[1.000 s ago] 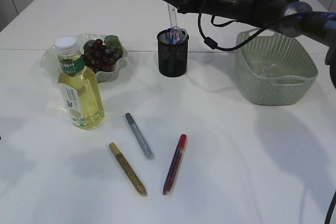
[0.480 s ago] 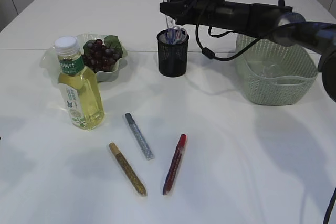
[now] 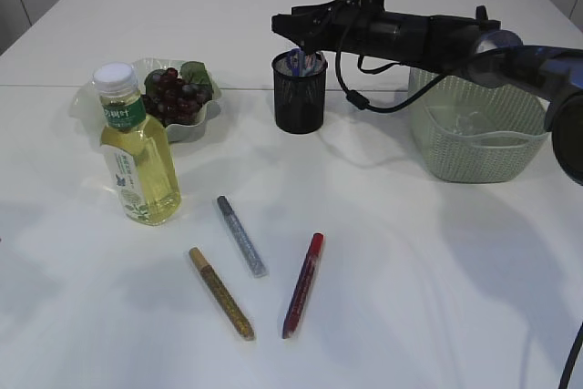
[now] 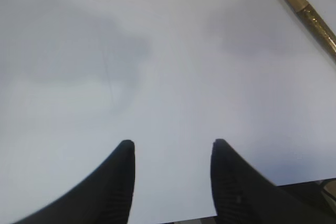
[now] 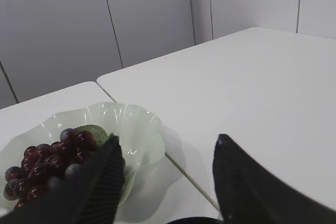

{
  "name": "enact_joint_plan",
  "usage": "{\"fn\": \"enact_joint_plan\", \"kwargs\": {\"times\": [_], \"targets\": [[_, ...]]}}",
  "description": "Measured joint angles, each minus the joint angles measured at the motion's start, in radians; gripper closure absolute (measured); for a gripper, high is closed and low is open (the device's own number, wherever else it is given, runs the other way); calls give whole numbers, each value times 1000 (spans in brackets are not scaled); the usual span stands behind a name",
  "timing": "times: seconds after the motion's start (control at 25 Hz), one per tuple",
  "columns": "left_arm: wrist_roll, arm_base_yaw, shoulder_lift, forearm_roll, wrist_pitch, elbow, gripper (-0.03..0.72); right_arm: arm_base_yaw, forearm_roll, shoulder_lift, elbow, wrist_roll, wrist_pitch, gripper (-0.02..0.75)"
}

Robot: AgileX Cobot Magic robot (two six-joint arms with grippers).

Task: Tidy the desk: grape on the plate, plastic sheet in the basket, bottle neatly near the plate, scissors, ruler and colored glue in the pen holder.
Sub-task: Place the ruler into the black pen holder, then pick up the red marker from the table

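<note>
My right gripper [image 3: 282, 25] hovers just over the black mesh pen holder [image 3: 300, 97]; in the right wrist view its jaws [image 5: 168, 139] stand open with nothing between them. Blue and pink scissors handles [image 3: 302, 61] poke out of the holder. The ruler is hidden where the arm covers the holder's mouth. Grapes [image 3: 173, 96] lie on the pale green plate [image 3: 205, 120], and the yellow bottle [image 3: 138, 157] stands in front of it. Silver [image 3: 241, 236], gold [image 3: 221, 292] and red [image 3: 303, 283] glue pens lie on the table. My left gripper [image 4: 172, 142] is open over bare table, near the gold pen [image 4: 310, 17].
A green woven basket [image 3: 510, 157] stands at the right under my right arm, with something clear glinting inside. The arm's black cable [image 3: 351, 75] hangs beside the pen holder. The table's seam [image 5: 191, 179] runs past the plate.
The clear ruler that stood up through my right gripper has dropped out of sight at the pen holder. The right jaws have widened, and the arm has come down a little.
</note>
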Motion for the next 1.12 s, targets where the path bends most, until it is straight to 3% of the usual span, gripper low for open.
{"fn": "enact_joint_plan", "kwargs": {"times": [0.32, 0.44, 0.6, 0.8, 0.88, 1.12], "targets": [[0, 0, 0, 0, 0, 0, 358, 0, -57, -27, 0, 186, -41, 283], [0, 0, 0, 0, 0, 0, 360, 0, -206, -76, 0, 370, -74, 282], [0, 0, 0, 0, 0, 0, 362, 0, -535, -165, 0, 752, -77, 281], [0, 0, 0, 0, 0, 0, 362, 0, -927, -285, 0, 1216, 109, 281], [0, 0, 0, 0, 0, 0, 362, 0, -1005, -326, 0, 1311, 221, 281], [0, 0, 0, 0, 0, 0, 362, 6, -1050, -372, 0, 1541, 397, 312]]}}
